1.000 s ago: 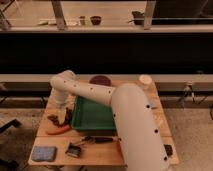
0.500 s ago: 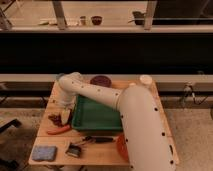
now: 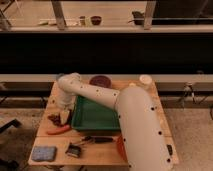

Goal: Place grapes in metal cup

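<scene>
The grapes (image 3: 53, 119) are a small dark reddish bunch on the wooden table's left side, just left of the green tray (image 3: 95, 116). My gripper (image 3: 64, 117) hangs down from the white arm (image 3: 130, 120), right over the bunch, with its fingers open. I cannot tell whether it touches the bunch. The metal cup does not show; it is hidden or out of view.
An orange carrot (image 3: 58, 130) lies just in front of the grapes. A dark purple bowl (image 3: 100, 80) and a white mug-like vessel (image 3: 145, 80) stand at the back. A blue sponge (image 3: 44, 152), a brush (image 3: 75, 149) and a dark-handled tool (image 3: 97, 140) lie in front. An orange bowl (image 3: 120, 147) is partly behind the arm.
The arm's elbow has shifted slightly right and down, and the gripper has come down over the grapes at the tray's left edge.
</scene>
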Available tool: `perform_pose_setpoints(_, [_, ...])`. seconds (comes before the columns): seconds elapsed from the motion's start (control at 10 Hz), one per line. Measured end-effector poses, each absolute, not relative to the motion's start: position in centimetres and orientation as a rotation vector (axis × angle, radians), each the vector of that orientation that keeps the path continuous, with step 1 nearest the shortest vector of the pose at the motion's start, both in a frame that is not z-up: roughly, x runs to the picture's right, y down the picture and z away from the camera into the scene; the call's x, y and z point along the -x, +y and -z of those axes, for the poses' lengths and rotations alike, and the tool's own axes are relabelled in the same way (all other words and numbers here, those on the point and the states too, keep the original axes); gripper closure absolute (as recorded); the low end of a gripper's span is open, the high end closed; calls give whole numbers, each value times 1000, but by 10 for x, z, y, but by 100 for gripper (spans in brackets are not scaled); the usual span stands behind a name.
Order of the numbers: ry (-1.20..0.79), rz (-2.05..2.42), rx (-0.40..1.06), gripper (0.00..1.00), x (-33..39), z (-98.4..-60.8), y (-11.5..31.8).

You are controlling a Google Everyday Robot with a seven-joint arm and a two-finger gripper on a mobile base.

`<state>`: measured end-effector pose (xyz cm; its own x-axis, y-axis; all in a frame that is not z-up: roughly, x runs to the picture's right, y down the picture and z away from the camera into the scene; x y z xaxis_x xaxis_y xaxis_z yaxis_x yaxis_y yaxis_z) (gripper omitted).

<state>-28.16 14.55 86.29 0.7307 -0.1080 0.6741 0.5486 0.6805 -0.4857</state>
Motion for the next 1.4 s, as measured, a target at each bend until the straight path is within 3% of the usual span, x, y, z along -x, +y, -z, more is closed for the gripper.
perform_pose_setpoints(0.4, [-573, 526, 746, 49, 289, -860, 148])
perform_pose_setpoints(0.7, [-539, 593, 752, 77, 289, -858, 147])
perform_pose_setpoints(0.8, [-537, 598, 749, 81, 290, -856, 147])
perform_pose_setpoints(0.9, [-546, 596, 715, 97, 288, -849, 140])
perform_pose_setpoints(1.4, [-607, 520, 570, 100, 276, -807, 95])
